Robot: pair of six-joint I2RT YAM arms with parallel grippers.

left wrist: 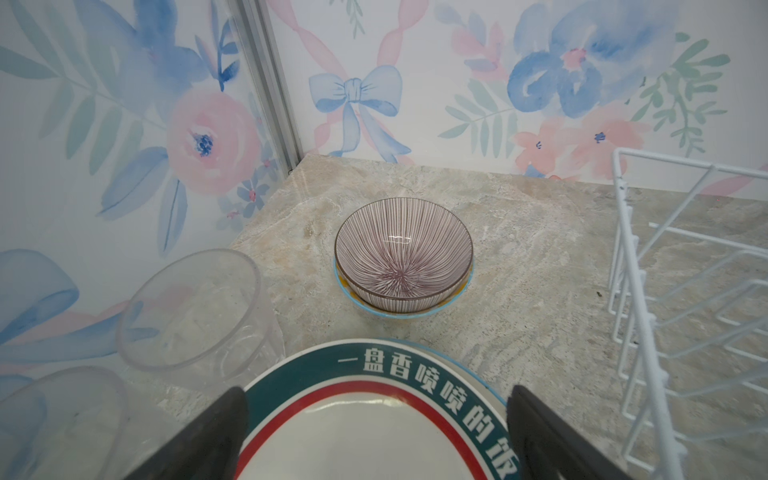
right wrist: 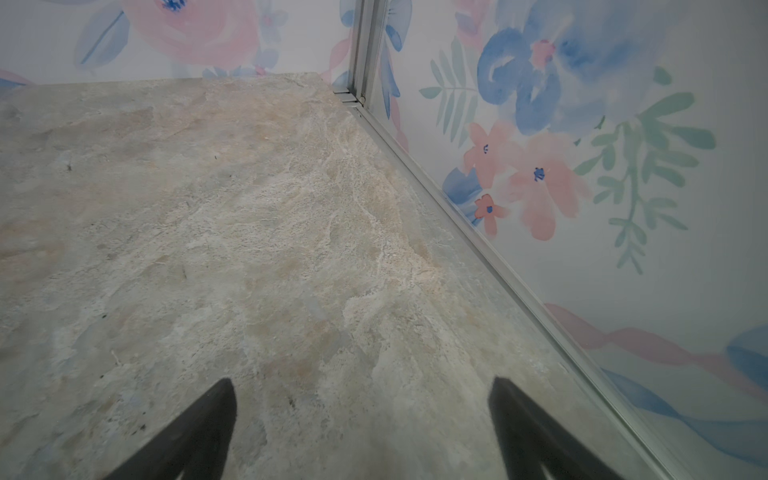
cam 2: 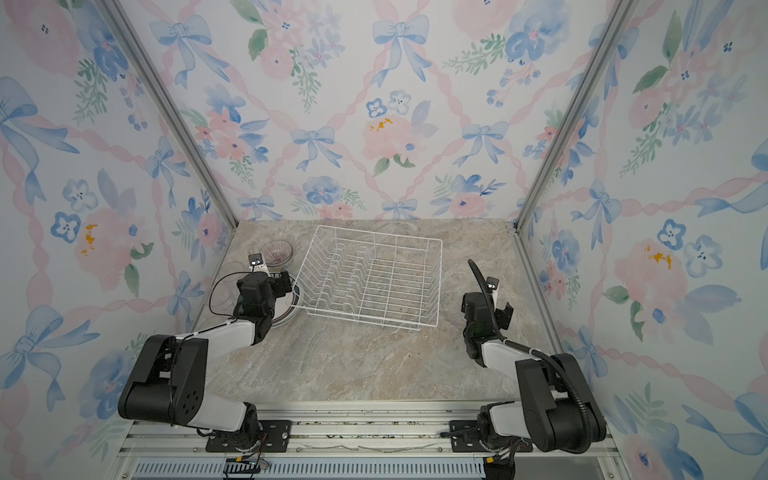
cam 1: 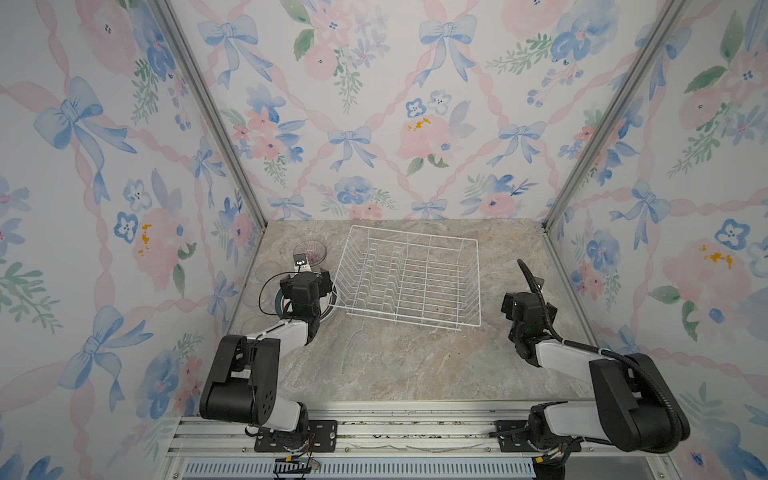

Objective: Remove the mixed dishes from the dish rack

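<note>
The white wire dish rack stands at the back middle with nothing in it. Left of it, a purple-striped bowl sits nested in a yellow-blue patterned bowl. A green-and-red rimmed plate lies flat on the counter on top of another plate. My left gripper hovers open over it, holding nothing. Two clear glasses stand beside the plate. My right gripper is open over bare counter, right of the rack.
The marble counter is boxed in by flowered walls on three sides, with aluminium posts at the back corners. The glasses stand close to the left wall. The arm bases sit on a rail at the front edge.
</note>
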